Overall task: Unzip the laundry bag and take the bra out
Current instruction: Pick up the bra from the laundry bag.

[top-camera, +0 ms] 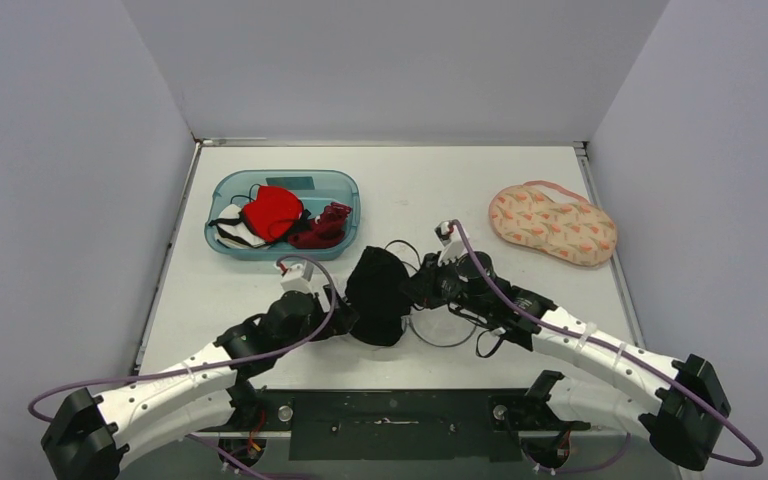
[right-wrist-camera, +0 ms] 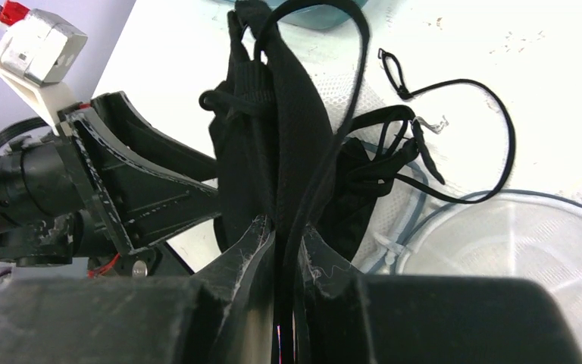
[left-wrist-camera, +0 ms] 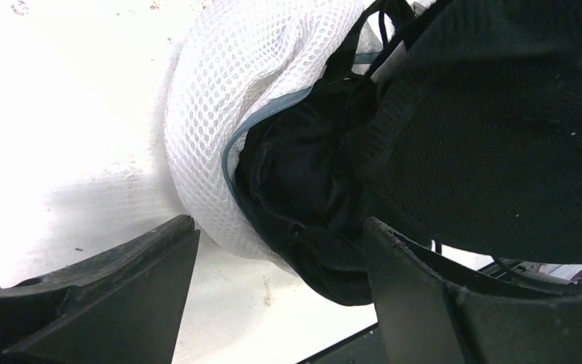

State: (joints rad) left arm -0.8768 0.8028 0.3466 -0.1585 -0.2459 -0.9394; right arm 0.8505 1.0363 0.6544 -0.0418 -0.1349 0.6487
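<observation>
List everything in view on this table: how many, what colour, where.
bra: one, black, table centre, partly inside the bag
laundry bag: one, white mesh, grey-blue zip open, under the bra
bin: one, translucent blue, back left
clothes: several, red, dark red, white, black, in the bin
patterned item: one, peach, back right
table: one, white
left hand: one, black, open, at the bag
right hand: one, black, shut on the bra

My left arm [top-camera: 175, 378] and right arm [top-camera: 600, 350] are white shells on black joints, with a purple cable [top-camera: 470, 252] trailing each. Fingers [right-wrist-camera: 242, 258] are black wedges with pale, scuffed edges. A silver-white block [right-wrist-camera: 39, 47] with a red plug crowns my left wrist.
</observation>
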